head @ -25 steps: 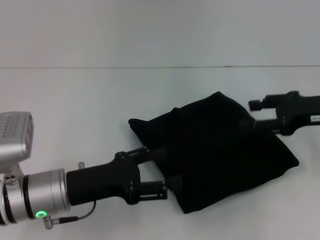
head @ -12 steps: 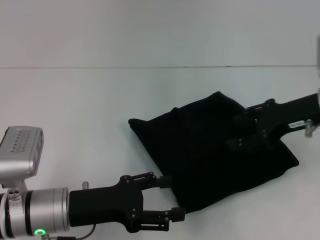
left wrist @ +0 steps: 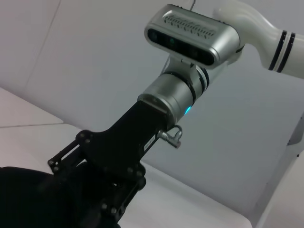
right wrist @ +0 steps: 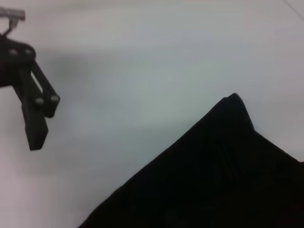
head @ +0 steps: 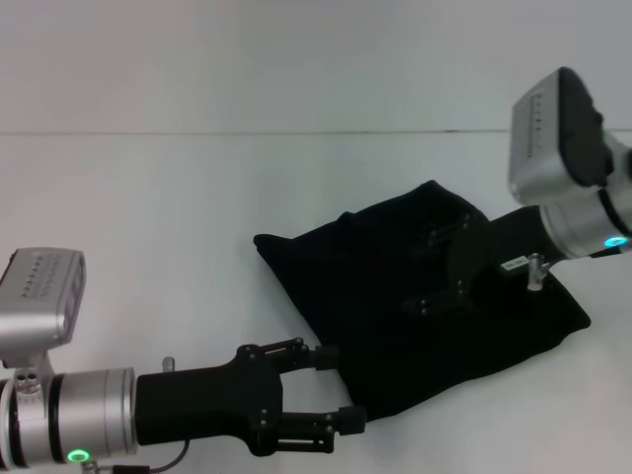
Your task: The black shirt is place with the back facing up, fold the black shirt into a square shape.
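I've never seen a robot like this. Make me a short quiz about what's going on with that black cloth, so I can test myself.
1. True or false: the shirt lies spread out flat with both sleeves showing.
2. Which tool is over the shirt? A) left B) right C) neither
3. Fill in: the left tool sits at the shirt's near edge with its fingers ____.

Key:
1. False: it is a folded, bunched bundle on the white table.
2. B: the right tool reaches in over the shirt; it is open.
3. Open, holding nothing.
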